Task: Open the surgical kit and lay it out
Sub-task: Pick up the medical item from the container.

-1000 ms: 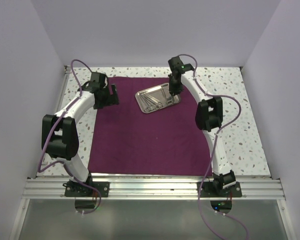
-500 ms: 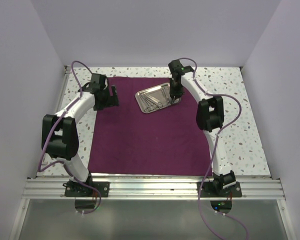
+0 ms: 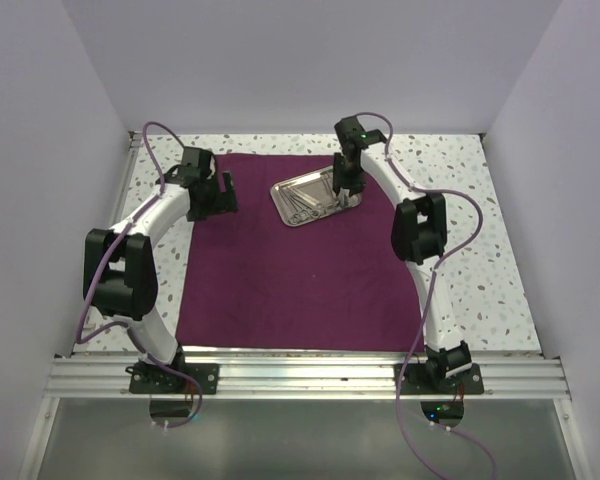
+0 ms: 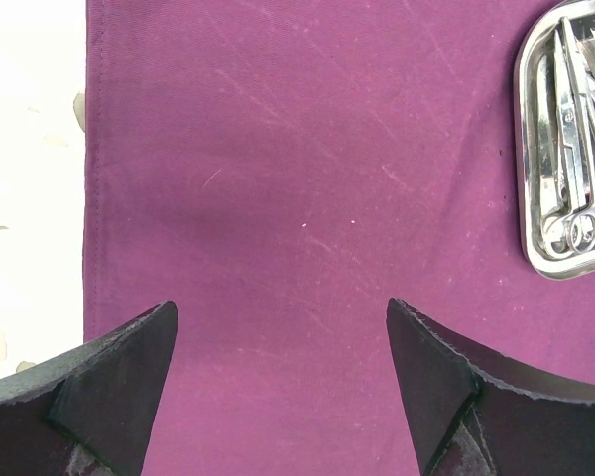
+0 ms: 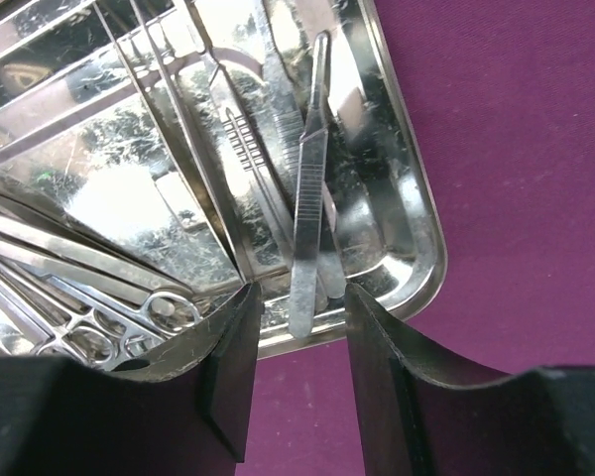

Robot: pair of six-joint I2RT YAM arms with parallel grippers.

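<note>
In your right wrist view the right gripper (image 5: pixel 297 297) has its fingers set narrowly apart, one on each side of the near end of a ridged steel tool (image 5: pixel 307 198). You can see a sliver of gap on both sides, but whether either pad touches the metal is hard to tell. The tool lies in the steel tray (image 5: pixel 431 233), just ahead of the fingertips. Glare off the tray blurs the other instruments, and the ring-handled tools (image 5: pixel 129 317) are partly hidden behind the left finger. From above, the wrist covers the tray's (image 3: pixel 305 200) far right corner, so the fingertips are out of sight there. The left gripper (image 4: pixel 281 312) is spread wide with nothing between its fingers, only the purple cloth (image 4: pixel 297 149) below them. The tray (image 4: pixel 524 149) is cut off ahead and to the right of its right finger, and pale tabletop (image 4: pixel 30 149) shows beyond the left one. Compared with a second ago, the right gripper (image 3: pixel 344 183) has edged slightly leftward over the tray, while the left gripper (image 3: pixel 212 195) and the cloth (image 3: pixel 290 280) look unchanged.
</note>
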